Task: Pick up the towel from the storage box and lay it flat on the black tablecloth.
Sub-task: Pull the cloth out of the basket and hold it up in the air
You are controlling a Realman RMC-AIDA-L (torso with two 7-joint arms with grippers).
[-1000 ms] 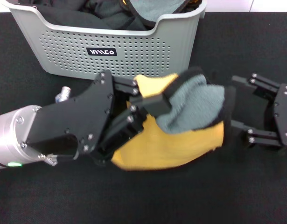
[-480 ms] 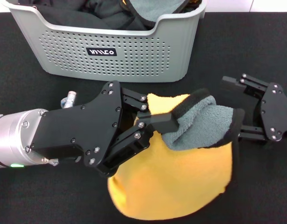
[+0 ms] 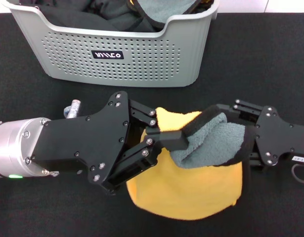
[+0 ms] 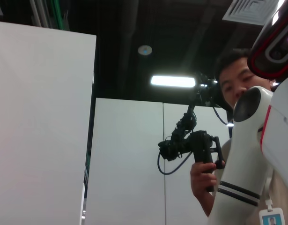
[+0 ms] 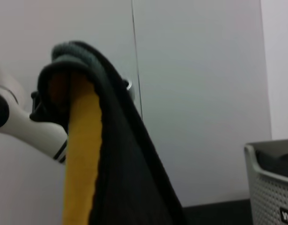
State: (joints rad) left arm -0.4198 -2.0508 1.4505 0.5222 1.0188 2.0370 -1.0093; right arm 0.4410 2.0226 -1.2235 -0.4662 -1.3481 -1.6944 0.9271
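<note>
**Towel held up by the left claw, in front of the basket**

While the left arm reaches in from the left edge of the black tablecloth (image 3: 33, 217), its forearm lies nearly level and its wrist is turned so the left claw (image 3: 161, 136) points toward the middle. Its fingers are closed on the upper part of the towel (image 3: 191, 187), pinching a fold where the grey-green face and black edging roll over the yellow-orange side.

From the right edge comes the right arm, also level, with the right claw (image 3: 243, 140) meeting the towel's opposite end. Its fingers sit against the black edging but are still wide open, though the cloth hides the tips.

Between the two claws the towel hangs bunched: grey-green fleece rolled on top, yellow-orange face drooping toward the near edge of the tablecloth. In the right wrist view it drapes as a dark fold with a yellow strip.

Behind them, at the far edge, stands the storage box (image 3: 142, 61), well apart from the towel, with dark clothes (image 3: 97, 15) inside.
</note>
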